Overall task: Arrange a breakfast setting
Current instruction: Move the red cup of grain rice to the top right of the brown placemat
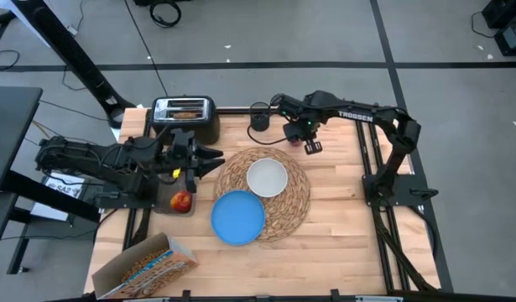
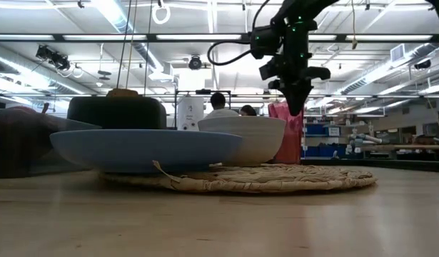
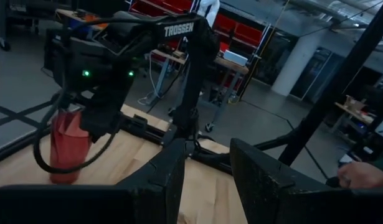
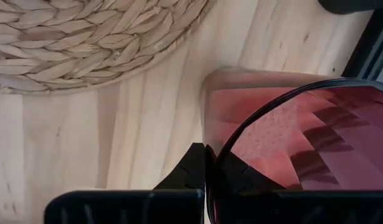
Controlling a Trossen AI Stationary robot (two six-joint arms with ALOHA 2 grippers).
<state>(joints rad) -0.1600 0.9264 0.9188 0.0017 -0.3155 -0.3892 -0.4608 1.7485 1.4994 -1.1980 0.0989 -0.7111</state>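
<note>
On the round straw placemat (image 1: 291, 205) stands the white bowl (image 1: 267, 178). The blue plate (image 1: 238, 216) lies half on the mat's near left edge. A red apple (image 1: 182, 201) sits on a grey tray to the left. The translucent red cup (image 3: 68, 149) is upright just past the mat's far right edge, with my right gripper (image 4: 205, 168) above it, pointing down and shut on its rim. My left gripper (image 1: 214, 159) hovers level, left of the mat, open with nothing in it (image 3: 207, 180). The spoon is out of view. My right gripper pinches the cup's rim (image 4: 211, 152) between its two fingers, one finger (image 4: 192, 167) outside the wall and the other inside. The fingers come from above, pointing down. The cup stays upright below them (image 2: 285, 135); whether its base touches the table I cannot tell.
A black toaster (image 1: 184, 117) with toast in its slot stands at the far left, a small dark round object (image 1: 259, 119) beside it. A cereal box (image 1: 147, 264) lies at the near left corner. Bare wood lies right of and in front of the mat.
</note>
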